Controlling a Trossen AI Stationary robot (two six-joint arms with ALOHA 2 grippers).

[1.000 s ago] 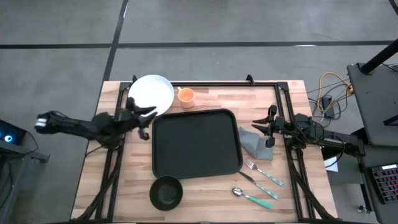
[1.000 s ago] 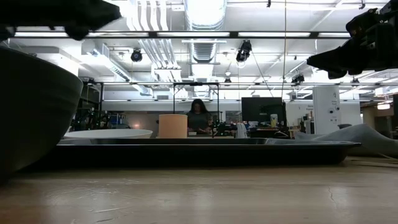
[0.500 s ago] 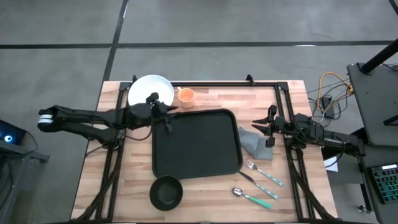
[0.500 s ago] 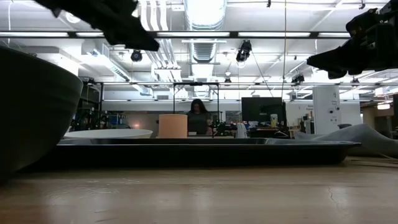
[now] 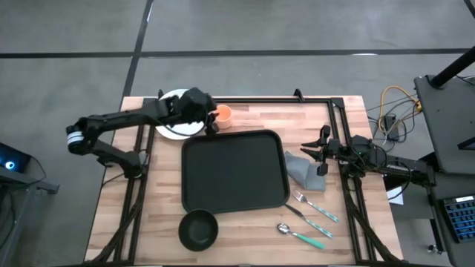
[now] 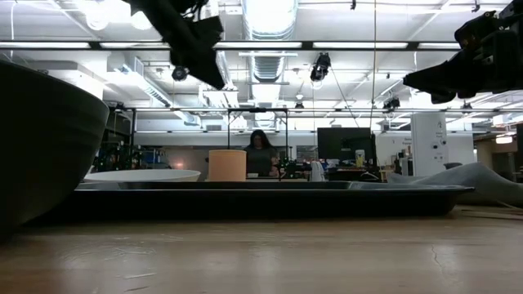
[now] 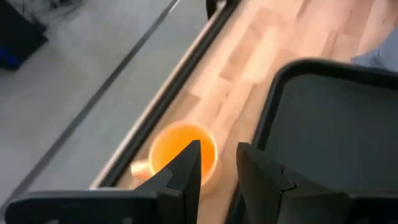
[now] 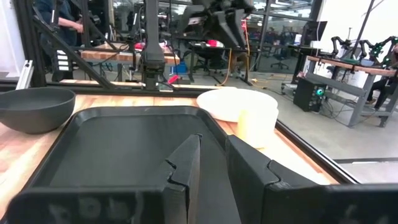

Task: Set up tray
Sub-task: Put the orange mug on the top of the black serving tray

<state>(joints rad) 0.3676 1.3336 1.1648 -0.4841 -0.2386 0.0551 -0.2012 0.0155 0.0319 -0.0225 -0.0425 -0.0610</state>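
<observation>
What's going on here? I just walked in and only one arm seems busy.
A two-arm robot is setting up a tray, which lies empty in the middle of the table. The left gripper hangs above the orange cup beside the white plate, fingers a little apart, holding nothing. The right gripper waits at the table's right side over the grey cloth. The dark bowl, fork and spoon lie off the tray.

Bright ceiling lights glare in the low view; left wrist view blurred.
</observation>
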